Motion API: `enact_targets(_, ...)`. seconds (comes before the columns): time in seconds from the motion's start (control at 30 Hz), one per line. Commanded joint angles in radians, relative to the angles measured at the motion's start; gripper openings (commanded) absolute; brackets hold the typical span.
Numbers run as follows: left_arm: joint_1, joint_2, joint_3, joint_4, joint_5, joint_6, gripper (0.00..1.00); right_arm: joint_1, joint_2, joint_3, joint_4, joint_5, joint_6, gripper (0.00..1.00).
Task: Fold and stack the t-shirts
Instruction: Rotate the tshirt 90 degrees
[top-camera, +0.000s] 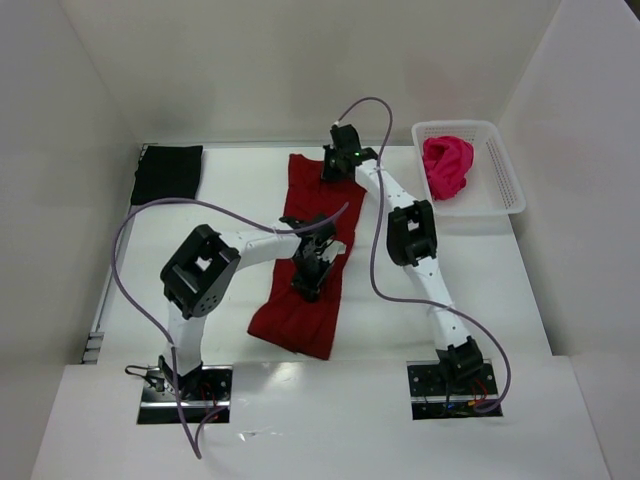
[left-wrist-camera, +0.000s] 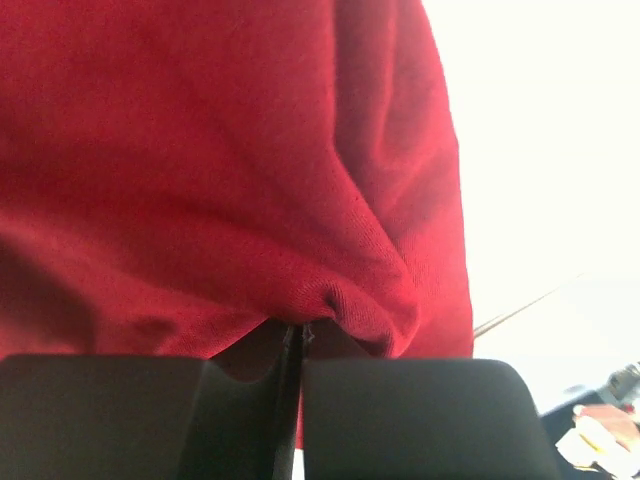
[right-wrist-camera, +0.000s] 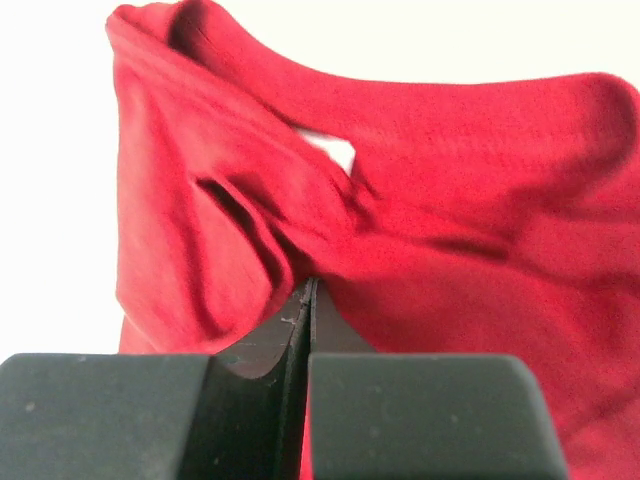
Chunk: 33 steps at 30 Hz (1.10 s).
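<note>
The red t-shirt (top-camera: 295, 320) lies lengthwise down the middle of the bench (top-camera: 450, 270), narrowed into a long strip, far end toward the back wall. The left jaws are clenched on a bunch of its cloth near the middle of the strip's width, a bit toward the near end. The right jaws are clenched on a pinch at the far end, where the cloth puckers. The step in hand appears to be straightening the strip flat on the bench.

You should keep both grips low and even, so the strip stays taut between them and does not twist. Pull the held part only until the cloth lies flat, then release. Watch the puckers at each pinch: they may set creases.

The black t-shirt (top-camera: 167, 172) lies folded at the far left corner. The pink t-shirt (top-camera: 447, 165) sits crumpled in the basket (top-camera: 505, 195), far right.
</note>
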Motion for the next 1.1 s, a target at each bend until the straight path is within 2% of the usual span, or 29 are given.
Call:
enact_targets(0.0,-0.018,0.108,0.044,0.178,0.061,0.026,0.0,0.007,0.057,0.158,-0.028,-0.054,-0.028,0.01)
enact_targets(0.17,-0.018,0.119,0.101,0.189,0.026,0.017,0.01,0.007,0.049,0.217,-0.048,-0.002,-0.04,0.01)
enact_targets(0.27,0.004,0.035,0.066,0.205,-0.009,-0.008,0.06,-0.004,-0.01,0.184,-0.071,0.019,-0.04,0.01)
enact_targets(0.33,0.028,-0.057,0.044,0.205,-0.009,-0.017,0.09,-0.004,-0.103,0.11,-0.071,0.03,-0.049,0.01)
enact_targets(0.37,0.047,-0.086,0.035,0.205,-0.029,-0.028,0.2,-0.004,-0.141,0.041,-0.062,0.04,-0.059,0.01)
enact_targets(0.47,0.061,-0.183,0.024,0.176,-0.08,-0.037,0.39,-0.004,-0.307,-0.091,-0.009,0.058,-0.059,0.01)
enact_targets(0.5,0.072,-0.222,0.033,0.163,-0.095,-0.037,0.52,-0.004,-0.347,-0.179,0.001,0.058,-0.059,0.01)
enact_targets(0.57,0.072,-0.263,0.033,0.139,-0.121,-0.037,0.67,-0.004,-0.458,-0.32,0.027,0.058,-0.048,0.01)
enact_targets(0.63,0.081,-0.315,0.033,0.12,-0.121,-0.037,0.77,-0.004,-0.568,-0.44,0.06,0.058,-0.048,0.05)
enact_targets(0.67,0.081,-0.327,0.02,0.119,-0.121,-0.046,0.79,-0.004,-0.6,-0.562,0.077,0.058,-0.037,0.06)
enact_targets(0.77,0.081,-0.35,-0.028,0.089,-0.144,-0.057,0.83,-0.004,-0.701,-0.767,0.123,0.058,-0.025,0.07)
enact_targets(0.93,0.081,-0.41,-0.16,0.052,-0.178,-0.105,0.83,-0.004,-0.832,-1.023,0.194,0.008,-0.016,0.06)
enact_targets(0.97,0.081,-0.424,-0.175,0.043,-0.178,-0.105,0.83,-0.004,-0.858,-1.104,0.205,-0.018,-0.004,0.13)
enact_targets(1.07,0.081,-0.491,-0.226,0.032,-0.204,-0.164,0.85,-0.004,-0.961,-1.226,0.191,-0.061,0.009,0.28)
